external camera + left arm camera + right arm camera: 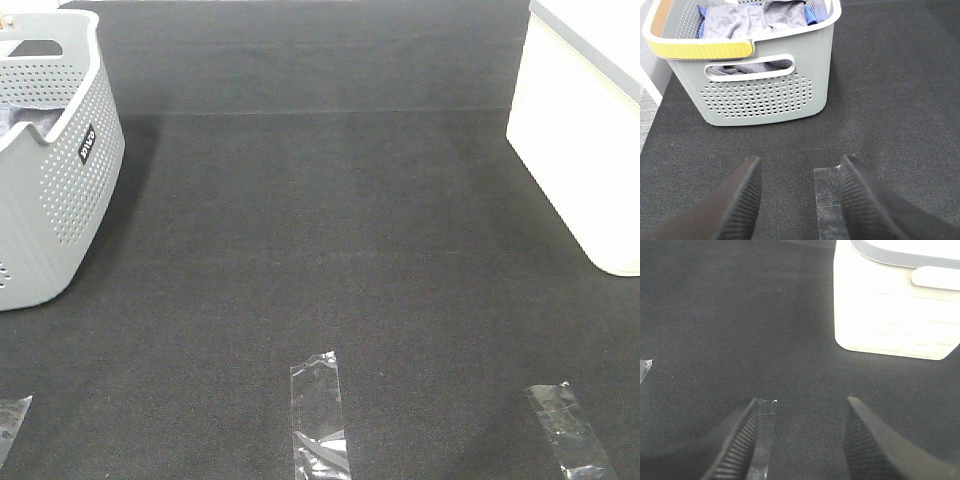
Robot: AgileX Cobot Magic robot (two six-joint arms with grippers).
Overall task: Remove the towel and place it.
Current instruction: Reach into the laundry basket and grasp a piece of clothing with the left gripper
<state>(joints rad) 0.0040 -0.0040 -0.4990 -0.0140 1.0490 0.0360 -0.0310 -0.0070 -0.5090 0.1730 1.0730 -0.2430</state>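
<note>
The grey-lavender towel (pixel 747 20) lies bunched inside the grey perforated laundry basket (pixel 765 92), with a bit of blue cloth (pixel 810 15) beside it. In the high view only a sliver of towel (pixel 18 118) shows inside the basket (pixel 60 180) at the far left. My left gripper (pixel 799 192) hangs open above the black mat, short of the basket's handle side, nothing between its fingers. My right gripper (pixel 800 432) is also open and empty over the mat, with the white bin (pixel 895 305) ahead of it. Neither gripper shows in the high view.
A white bin (pixel 590 130) stands at the right edge of the black mat (pixel 320 230). Strips of clear tape (pixel 318 415) (pixel 568 430) lie near the front edge. The basket has a yellow-trimmed rim (pixel 705 49).
</note>
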